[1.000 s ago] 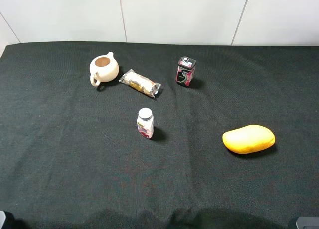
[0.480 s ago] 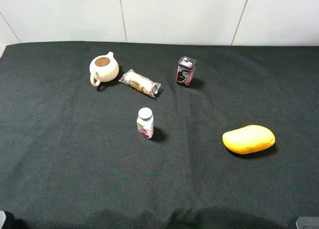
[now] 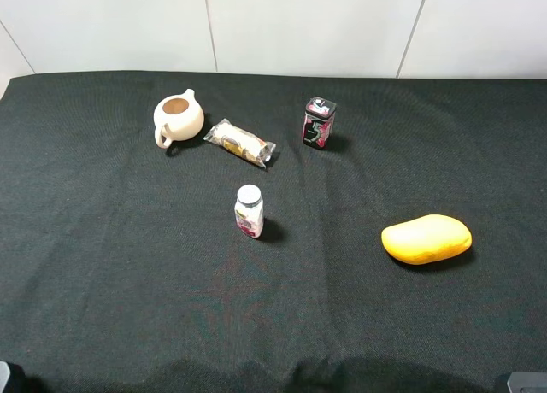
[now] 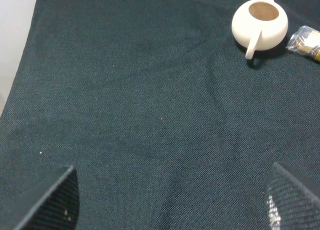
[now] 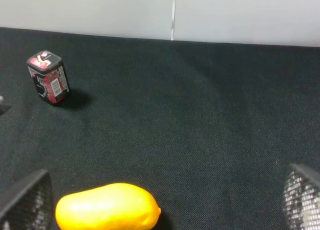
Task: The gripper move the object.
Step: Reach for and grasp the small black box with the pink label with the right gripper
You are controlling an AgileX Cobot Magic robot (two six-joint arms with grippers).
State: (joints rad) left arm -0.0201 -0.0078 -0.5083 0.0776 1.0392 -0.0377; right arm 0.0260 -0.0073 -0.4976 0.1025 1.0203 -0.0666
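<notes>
Nothing moved, tin (image 3: 319,123) upright, open cloth (image 3: 102,239) around

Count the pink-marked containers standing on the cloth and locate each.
2. The black tin stands at the far side, right of the snack packet; the white-capped bottle near the middle. None appears hidden.

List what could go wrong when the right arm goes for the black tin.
1. The tin is narrow and upright; an off-centre touch may tip it.
2. The mango lies roughly between the right gripper and the tin; a low approach could knock it.
3. The small bottle is of similar size; possible mix-up.
</notes>
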